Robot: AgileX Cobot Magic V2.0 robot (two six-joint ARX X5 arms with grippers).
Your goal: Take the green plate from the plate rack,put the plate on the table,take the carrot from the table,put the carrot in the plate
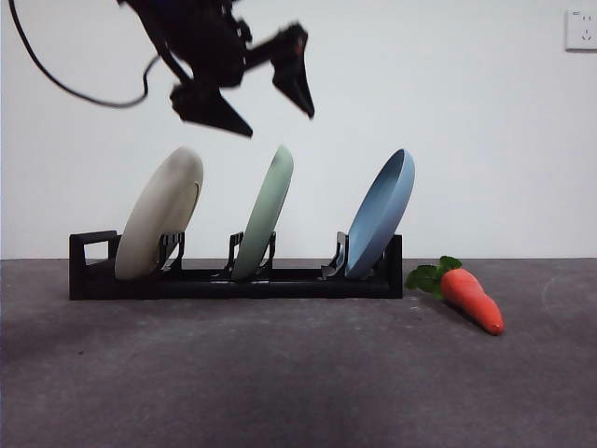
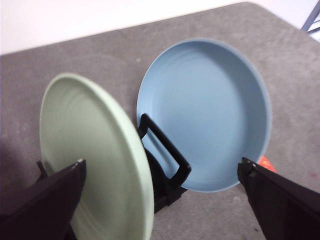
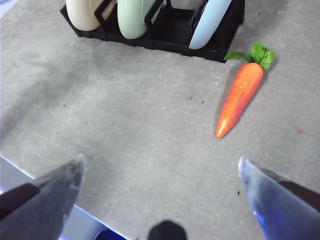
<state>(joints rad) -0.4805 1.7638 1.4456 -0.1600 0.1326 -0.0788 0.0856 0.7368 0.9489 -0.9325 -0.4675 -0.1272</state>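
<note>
The green plate (image 1: 265, 215) stands on edge in the middle slot of the black plate rack (image 1: 233, 280), between a cream plate (image 1: 160, 211) and a blue plate (image 1: 381, 213). My left gripper (image 1: 256, 98) hangs open in the air just above the green plate's top rim; its wrist view shows the green plate (image 2: 92, 155) close below, with the left gripper (image 2: 165, 200) jaws spread wide. The carrot (image 1: 471, 299) lies on the table (image 1: 298, 383) to the right of the rack. My right gripper (image 3: 160, 185) is open, held high over the table's near edge, with the carrot (image 3: 240, 97) ahead of it.
The blue plate (image 2: 205, 115) leans one slot beyond the green one, with a rack prong (image 2: 165, 155) between them. A white wall with a socket (image 1: 580, 30) stands behind the table. The rack's loop handle (image 1: 91, 252) is at its left end.
</note>
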